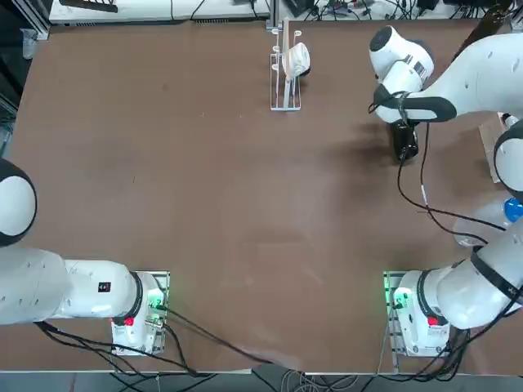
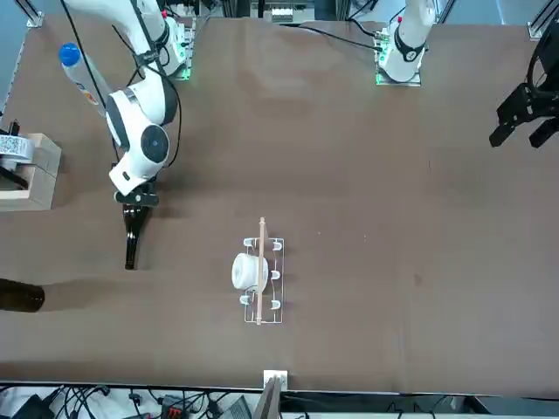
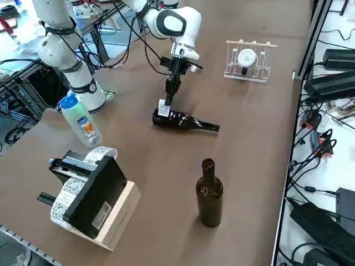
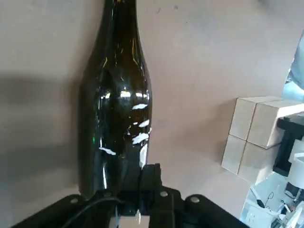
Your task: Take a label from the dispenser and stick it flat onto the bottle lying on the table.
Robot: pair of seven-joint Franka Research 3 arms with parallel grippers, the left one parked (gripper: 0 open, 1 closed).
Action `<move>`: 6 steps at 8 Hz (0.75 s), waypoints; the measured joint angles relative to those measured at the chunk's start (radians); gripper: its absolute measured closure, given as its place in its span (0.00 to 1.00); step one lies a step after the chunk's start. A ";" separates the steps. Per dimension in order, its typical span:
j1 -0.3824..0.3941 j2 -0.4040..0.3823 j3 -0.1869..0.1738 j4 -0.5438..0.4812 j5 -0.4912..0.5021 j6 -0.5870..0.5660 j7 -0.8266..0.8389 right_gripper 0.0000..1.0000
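The bottle (image 3: 180, 120) lies on its side on the table (image 3: 249, 138), and I place the other things from it. Nearer to the right-side camera than the bottle, a fatter brown bottle (image 3: 209, 194) stands upright, well apart from it. Also on that near side are a label printer on a wooden block (image 3: 91, 199) and a clear plastic bottle with a blue cap (image 3: 80, 120).

Directly above the bottle's thick end hangs the right gripper (image 3: 167, 98), pointing down. Its fingers are closed narrow on the label (image 3: 163, 108), which hangs at the fingertips just above the bottle's body; I cannot tell if the label touches the glass.

Beyond the bottle, far from it, stands the dispenser (image 3: 249, 61) with its white roll.
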 joint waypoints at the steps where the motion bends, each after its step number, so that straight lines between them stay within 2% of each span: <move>1: 0.000 0.008 0.000 0.003 0.005 0.000 0.000 0.98; 6: 0.000 0.036 -0.001 0.035 0.037 0.001 0.001 0.98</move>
